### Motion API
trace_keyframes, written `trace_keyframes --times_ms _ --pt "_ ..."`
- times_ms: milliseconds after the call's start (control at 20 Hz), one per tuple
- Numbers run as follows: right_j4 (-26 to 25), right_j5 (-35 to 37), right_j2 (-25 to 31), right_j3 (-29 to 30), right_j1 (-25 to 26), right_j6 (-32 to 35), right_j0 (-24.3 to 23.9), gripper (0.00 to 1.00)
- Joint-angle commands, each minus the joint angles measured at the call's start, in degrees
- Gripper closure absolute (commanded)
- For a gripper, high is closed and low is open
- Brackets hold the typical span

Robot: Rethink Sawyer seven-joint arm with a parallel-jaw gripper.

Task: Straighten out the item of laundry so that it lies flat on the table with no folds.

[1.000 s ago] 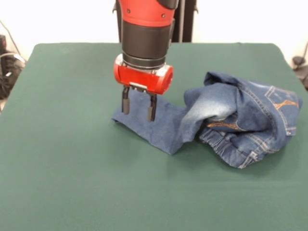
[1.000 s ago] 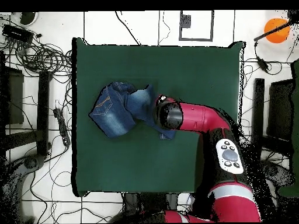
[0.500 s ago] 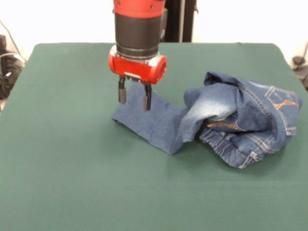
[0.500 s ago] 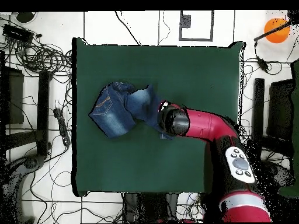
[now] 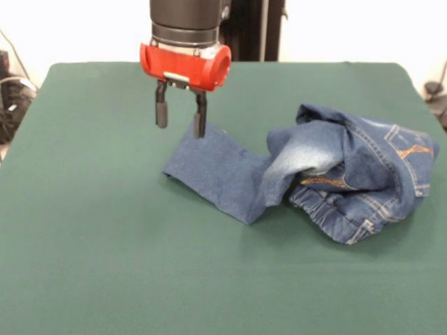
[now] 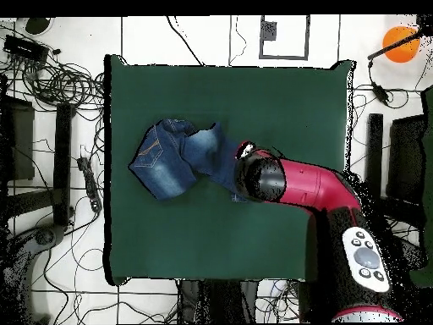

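The item of laundry (image 5: 328,181), blue denim jeans with orange stitching, lies crumpled on the right of the green table (image 5: 105,230). One leg (image 5: 220,171) stretches flat toward the middle. My gripper (image 5: 180,118) hangs open above the far end of that leg, holding nothing, its two dark fingers (image 5: 161,112) apart and clear of the cloth. In the overhead view the jeans (image 6: 173,159) sit left of centre, and the red arm (image 6: 296,182) covers the gripper and the leg's end.
Cables (image 6: 51,85) and equipment lie on the floor around the table. An orange disc (image 6: 399,42) sits off the table's corner. Bare green felt surrounds the jeans on all sides.
The gripper has risen off the jeans leg and shifted left in the front view, staying open. The jeans have not moved.
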Motion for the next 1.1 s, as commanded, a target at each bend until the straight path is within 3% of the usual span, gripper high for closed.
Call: trace_keyframes --times_ms 50,350,700,900,1100 --pt "-3.2 -2.1 6.5 4.4 6.4 -0.4 2.3 0.00" --pt "-3.5 -6.2 4.8 3.6 9.1 2.0 4.1 0.00" --pt "-4.3 -9.6 5.5 4.3 10.9 1.4 2.8 0.00" --pt "-5.3 -9.5 8.3 6.1 9.7 -0.5 -0.1 0.00" --pt "-6.2 -7.1 11.1 10.1 5.0 -2.5 -3.6 0.00"
